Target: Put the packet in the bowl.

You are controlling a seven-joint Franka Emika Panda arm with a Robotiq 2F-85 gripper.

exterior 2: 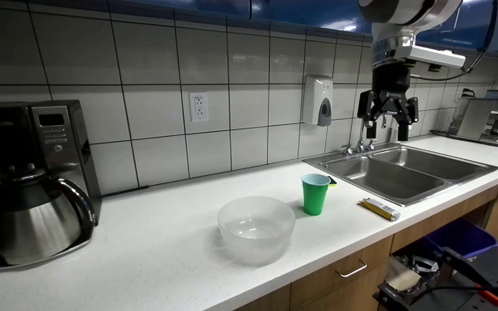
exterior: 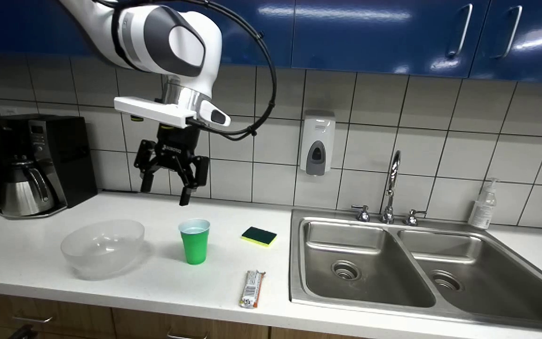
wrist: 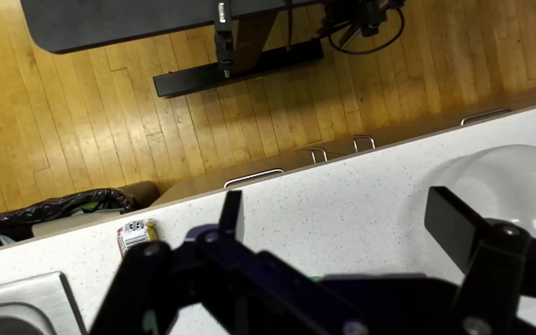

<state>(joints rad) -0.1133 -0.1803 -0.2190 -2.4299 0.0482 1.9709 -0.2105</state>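
The packet [exterior: 252,288] is not yet picked up: it lies flat on the desk [exterior: 167,287] close to the near edge, just left of the sink [exterior: 297,254], its long side running roughly from near to far. The bowl [exterior 2: 255,250] stands well to the left, with the green cup [exterior: 195,247] roughly between the two and the sponge [exterior: 258,236] on the far side of the packet. In both exterior views the jaws hang high over the desk, pointing down, spread wide with nothing in them. In the wrist view they hide the packet's far end.

By the look of it the step in hand is the approach, before any grasp. The next move likely calls for a shift right and toward the near edge, then a descent over the packet's middle. The jaws seem parted roughly left to right, which should suit a pinch across its narrow side with little turning.
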